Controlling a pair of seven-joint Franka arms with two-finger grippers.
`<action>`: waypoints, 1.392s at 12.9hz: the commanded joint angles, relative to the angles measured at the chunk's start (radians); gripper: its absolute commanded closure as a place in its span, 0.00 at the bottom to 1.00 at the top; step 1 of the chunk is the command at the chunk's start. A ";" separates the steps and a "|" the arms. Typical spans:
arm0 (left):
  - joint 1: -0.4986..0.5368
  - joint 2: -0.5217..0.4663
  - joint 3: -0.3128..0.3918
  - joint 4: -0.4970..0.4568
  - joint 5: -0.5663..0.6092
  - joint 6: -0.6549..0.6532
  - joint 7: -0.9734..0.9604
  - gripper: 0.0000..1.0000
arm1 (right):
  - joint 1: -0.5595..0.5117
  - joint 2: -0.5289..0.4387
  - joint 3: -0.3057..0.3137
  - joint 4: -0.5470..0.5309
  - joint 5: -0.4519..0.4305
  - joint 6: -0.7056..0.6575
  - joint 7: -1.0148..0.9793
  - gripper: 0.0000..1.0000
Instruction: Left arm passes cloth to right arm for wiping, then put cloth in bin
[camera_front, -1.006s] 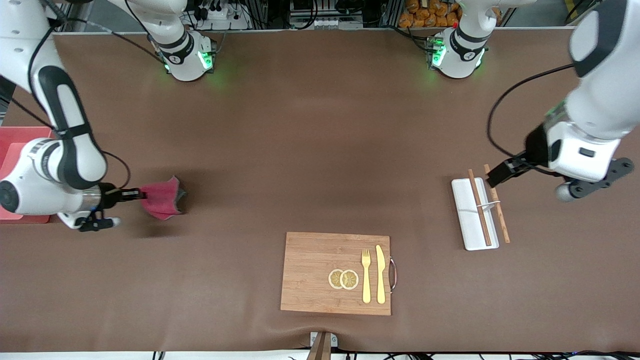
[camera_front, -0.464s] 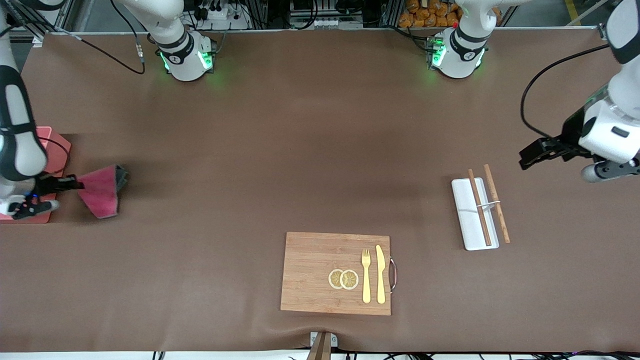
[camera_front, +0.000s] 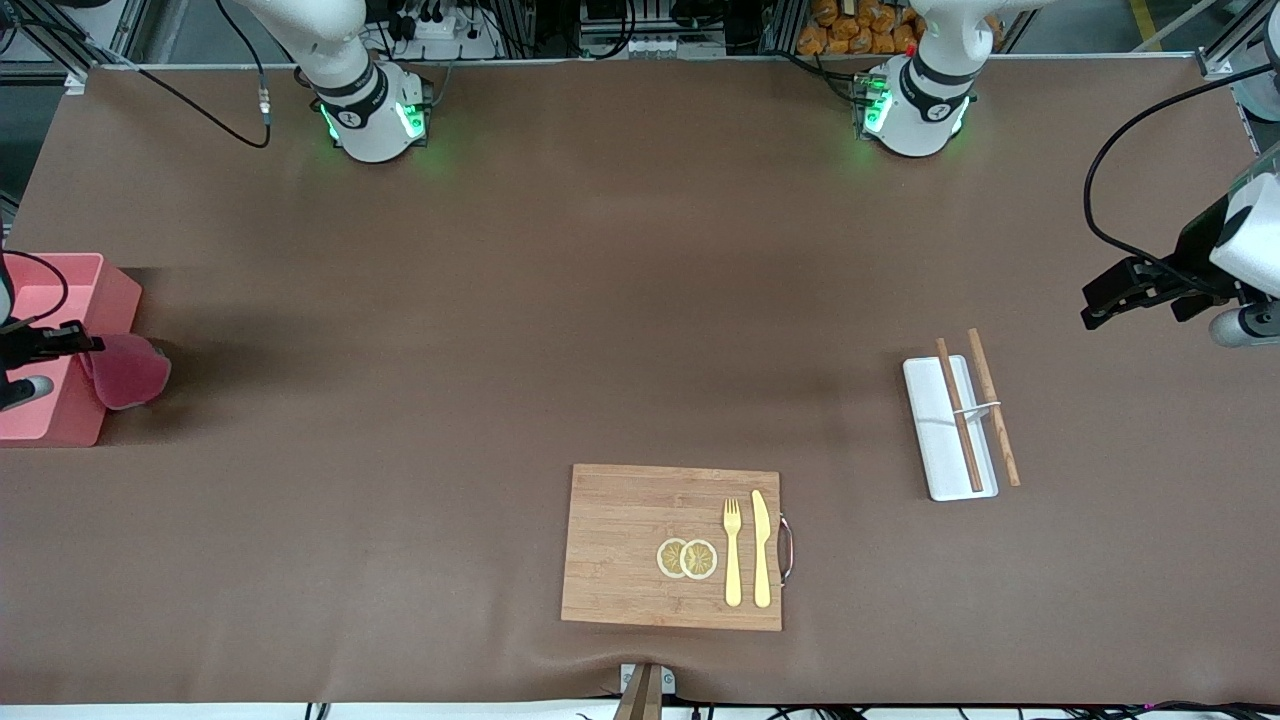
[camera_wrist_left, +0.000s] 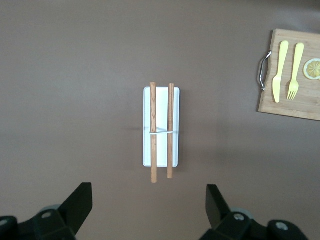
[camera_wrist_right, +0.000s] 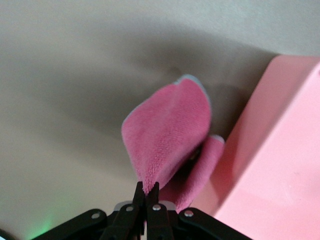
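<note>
My right gripper (camera_front: 80, 345) is shut on the magenta-red cloth (camera_front: 128, 370) and holds it in the air at the rim of the pale pink bin (camera_front: 60, 290) at the right arm's end of the table. In the right wrist view the cloth (camera_wrist_right: 167, 135) hangs folded from the shut gripper (camera_wrist_right: 147, 189), right beside the bin's wall (camera_wrist_right: 280, 165). My left gripper (camera_front: 1100, 300) is open and empty, up over the table at the left arm's end; in the left wrist view its fingers (camera_wrist_left: 80, 202) stand wide apart.
A white oblong tray (camera_front: 945, 430) with two wooden sticks (camera_front: 960, 410) lies toward the left arm's end; it also shows in the left wrist view (camera_wrist_left: 162, 125). A wooden board (camera_front: 640, 545) with a fork, a knife and lemon slices lies near the front camera.
My right gripper has carried the cloth toward the right arm's end, from over the table to the bin's rim. My left gripper has drawn back toward the table's edge.
</note>
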 joint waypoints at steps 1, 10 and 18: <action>-0.006 -0.048 0.007 -0.004 0.019 -0.023 0.015 0.00 | 0.042 0.075 0.008 -0.003 -0.010 0.064 0.068 1.00; -0.160 -0.093 0.163 0.038 0.022 -0.173 0.013 0.00 | 0.401 0.076 0.019 0.001 0.399 0.109 0.325 1.00; -0.154 -0.101 0.162 0.032 0.003 -0.204 0.021 0.00 | 0.277 -0.127 -0.023 0.082 0.363 -0.130 0.104 1.00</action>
